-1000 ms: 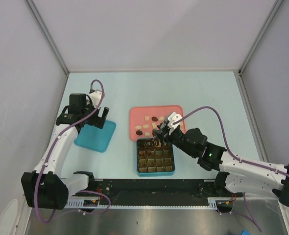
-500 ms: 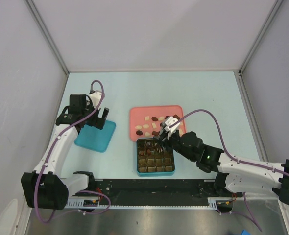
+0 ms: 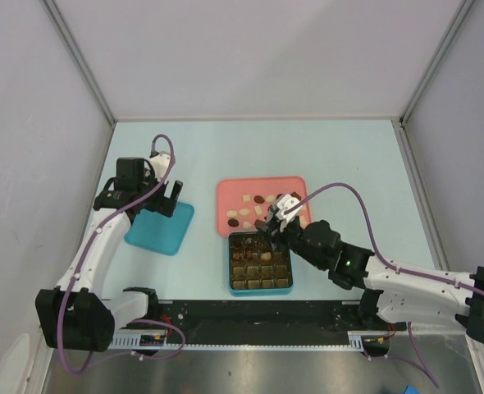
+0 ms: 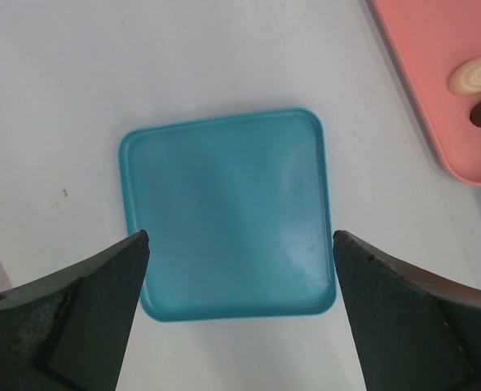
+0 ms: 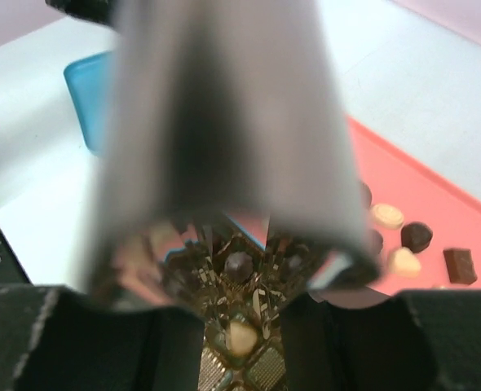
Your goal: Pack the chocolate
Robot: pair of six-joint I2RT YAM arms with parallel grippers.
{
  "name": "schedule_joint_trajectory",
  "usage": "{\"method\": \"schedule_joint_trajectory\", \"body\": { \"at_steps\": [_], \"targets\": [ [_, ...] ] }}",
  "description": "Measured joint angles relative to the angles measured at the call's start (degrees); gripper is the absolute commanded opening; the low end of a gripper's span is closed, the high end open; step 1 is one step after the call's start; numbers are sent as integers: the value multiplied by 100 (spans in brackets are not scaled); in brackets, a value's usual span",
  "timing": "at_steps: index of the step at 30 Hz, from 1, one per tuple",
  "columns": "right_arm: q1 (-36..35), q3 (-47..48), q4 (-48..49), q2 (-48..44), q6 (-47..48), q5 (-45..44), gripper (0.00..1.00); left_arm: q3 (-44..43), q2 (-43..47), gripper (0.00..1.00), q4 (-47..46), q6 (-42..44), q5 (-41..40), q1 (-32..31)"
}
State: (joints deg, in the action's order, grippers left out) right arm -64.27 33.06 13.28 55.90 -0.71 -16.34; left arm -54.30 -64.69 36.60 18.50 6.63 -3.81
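Several small chocolates [image 3: 257, 201], brown and cream, lie loose on the pink tray [image 3: 262, 185]. The teal box [image 3: 260, 290] with gold-brown grid cells stands just in front of it and holds chocolates in several cells. My right gripper [image 3: 268, 232] hovers low over the box's far row. In the right wrist view its jaws [image 5: 242, 301] stand slightly apart, and a dark round chocolate [image 5: 239, 265] lies in a cell between them, with a cream one [image 5: 240, 336] a cell nearer. A blurred grey part hides much of that view. My left gripper [image 4: 240, 236] is open over the teal lid [image 4: 228, 216], holding nothing.
The teal lid [image 3: 160, 227] lies flat on the table left of the pink tray. Grey walls close off the table at the back and on both sides. A black rail runs along the near edge between the arm bases.
My right gripper has shifted slightly forward and down over the box's far row, and its jaws have parted a little. The left arm has not moved.
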Motion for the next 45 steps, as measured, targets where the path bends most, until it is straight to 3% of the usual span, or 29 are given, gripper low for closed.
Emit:
{"method": "schedule_joint_trajectory", "body": {
  "at_steps": [6,12,19,26,45],
  "targets": [
    [267,2,1154,363,518,79,32,0,0,100,2,0,0,0],
    [1132,289,2483,1674,769,472,31,0,0,100,4,0,0,0],
    [1668,1054,3665,3324,822,789,35,-2,0,100,15,0,-4,0],
    [1827,1303,4155,4011,737,828,47,-2,0,100,17,0,-7,0],
    [1993,1471,4321,4640,540,892,49,-2,0,100,15,2,-9,0]
  ]
}}
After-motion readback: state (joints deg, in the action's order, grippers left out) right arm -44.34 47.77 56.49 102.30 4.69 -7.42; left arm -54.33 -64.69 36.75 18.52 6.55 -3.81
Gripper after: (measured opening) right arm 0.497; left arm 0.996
